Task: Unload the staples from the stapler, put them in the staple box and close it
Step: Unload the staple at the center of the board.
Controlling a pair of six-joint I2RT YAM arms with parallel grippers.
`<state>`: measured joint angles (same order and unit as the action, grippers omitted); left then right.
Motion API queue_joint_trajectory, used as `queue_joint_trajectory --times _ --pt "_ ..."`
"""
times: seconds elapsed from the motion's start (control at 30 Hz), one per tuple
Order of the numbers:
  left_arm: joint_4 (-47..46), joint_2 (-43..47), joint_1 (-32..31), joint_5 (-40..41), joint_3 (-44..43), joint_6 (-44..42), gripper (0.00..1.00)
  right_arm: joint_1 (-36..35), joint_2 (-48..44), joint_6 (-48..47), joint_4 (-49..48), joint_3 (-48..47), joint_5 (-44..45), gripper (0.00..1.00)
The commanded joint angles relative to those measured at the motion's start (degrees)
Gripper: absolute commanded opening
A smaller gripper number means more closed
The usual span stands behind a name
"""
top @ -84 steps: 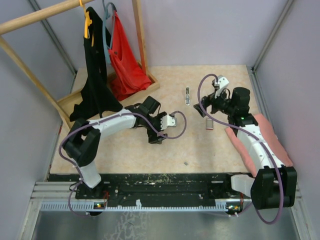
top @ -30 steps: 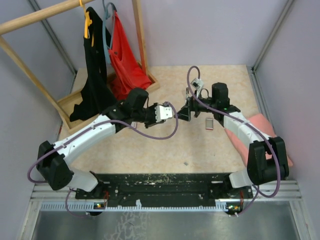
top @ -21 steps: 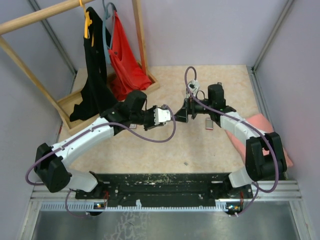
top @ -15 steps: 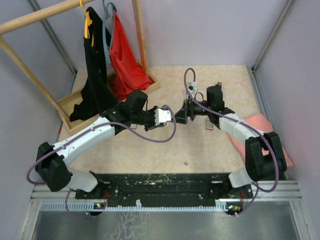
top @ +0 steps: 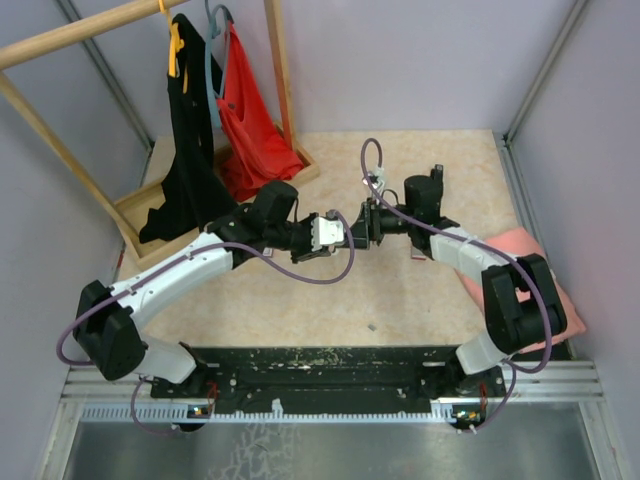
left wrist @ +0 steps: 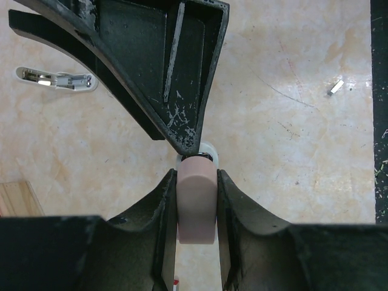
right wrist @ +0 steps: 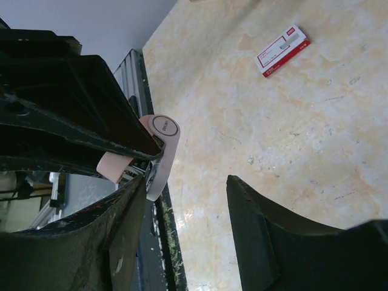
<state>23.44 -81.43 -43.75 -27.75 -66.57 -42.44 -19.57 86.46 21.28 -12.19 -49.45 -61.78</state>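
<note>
Two claws meet above the middle of the table (top: 300, 300), a little toward its far side.

Left: the left claw (left wrist: 195, 177) is closed tight on the stapler (left wrist: 196, 209), which here is a small pale pink and white one. The pads press on its two long sides, and only the rounded end sticks out past the fingertips. It appears to be held clear of the table. A silvery clip-like piece (left wrist: 54, 77) lies on the table to the far left of the grip.

Middle: in the right wrist view the stapler (right wrist: 159, 142) shows a pink upper half and a white lower half with a glint of metal between them. The staples themselves are not visible and are presumably inside. A small silvery speck (left wrist: 336, 86) lies on the table; whether it is a staple cannot be told.

Right: the right claw (right wrist: 187, 182) stands partly open with nothing in it. One fingertip is at the stapler's free end, seemingly touching it. A red-and-white box (right wrist: 282, 50) lies well apart on the table.

Handling, as judged:
- The stapler is light, with a stiff, smooth plastic shell, so it is likely to twist or slide between the pads if pushed sideways.
- The two halves should swing on a hinge, so the best hold for the right claw is the pink half at the exposed rounded end, pulling against the left claw's hold.
- A staple strip is brittle and would break into tiny, hard-to-pick pieces.
</note>
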Motion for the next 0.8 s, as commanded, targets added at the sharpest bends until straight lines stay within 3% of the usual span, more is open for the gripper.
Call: queue_joint_trajectory --times 0.0,0.3,0.57,0.77 --pt "-0.6 0.4 -0.1 -1.6 -1.6 0.3 0.0 -0.9 0.9 0.8 -2.5 -0.5 -1.9 0.55" --pt "-0.9 0.6 0.0 -1.7 -1.4 0.4 0.0 -1.1 1.6 -0.1 -1.7 -0.5 -2.3 0.52" --pt "-0.9 0.9 0.2 -2.1 -1.7 0.7 0.0 -1.2 3.4 -3.7 2.8 -2.1 -1.8 0.4" --pt "-1.1 1.1 0.2 -2.4 -1.5 0.7 0.0 -1.3 3.5 -3.0 2.7 -2.4 -2.6 0.4"
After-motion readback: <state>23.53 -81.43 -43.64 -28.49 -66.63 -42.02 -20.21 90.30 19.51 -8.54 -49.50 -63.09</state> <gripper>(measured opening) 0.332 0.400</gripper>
